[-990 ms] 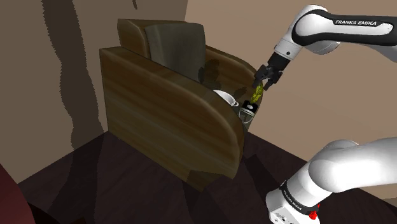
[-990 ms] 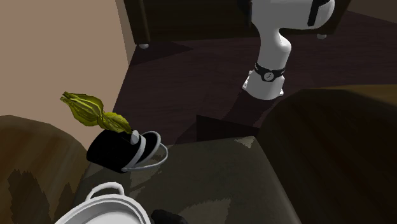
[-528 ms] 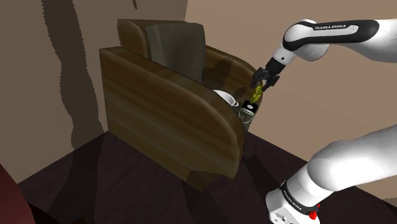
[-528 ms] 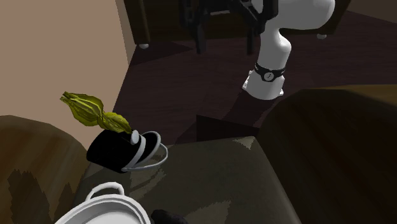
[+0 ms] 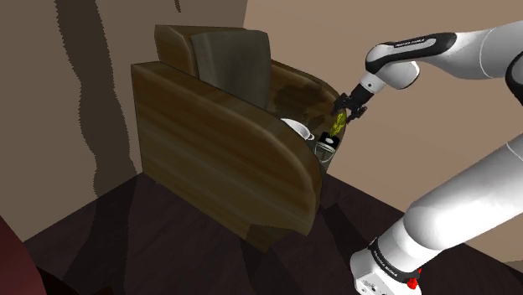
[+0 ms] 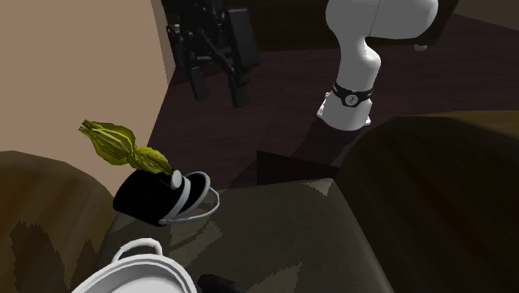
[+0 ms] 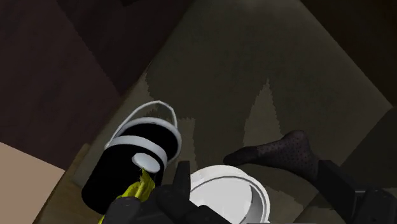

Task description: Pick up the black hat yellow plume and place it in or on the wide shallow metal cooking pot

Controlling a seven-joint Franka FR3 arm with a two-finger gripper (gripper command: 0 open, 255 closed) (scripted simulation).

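A black hat [image 6: 148,196] with a white band lies on its side on the armchair seat [image 6: 283,225], its yellow plume [image 6: 116,142] sticking up. The same hat [image 7: 130,167] and plume [image 7: 139,191] lie just below my fingers in the wrist view. The shallow pot [image 6: 137,271], drawn white with a loop handle, sits right beside the hat [image 5: 328,144]; it also shows as pot [image 7: 228,193] and pot [image 5: 295,128]. My gripper [image 6: 218,85] hangs open above the hat, touching nothing, and in the shoulder view the gripper [image 5: 347,106] is just over the plume [image 5: 338,124].
A black sock [image 7: 280,153] lies on the seat cushion beside the pot. High wooden-looking armrests [image 5: 226,159] wall the seat on both sides, with a backrest [image 5: 226,54] behind. My white stand [image 6: 349,104] is on the dark floor in front of the chair.
The arm has stretched out and the open gripper has swung toward the second exterior view's left and down toward the hat. The hat and pot have not moved.
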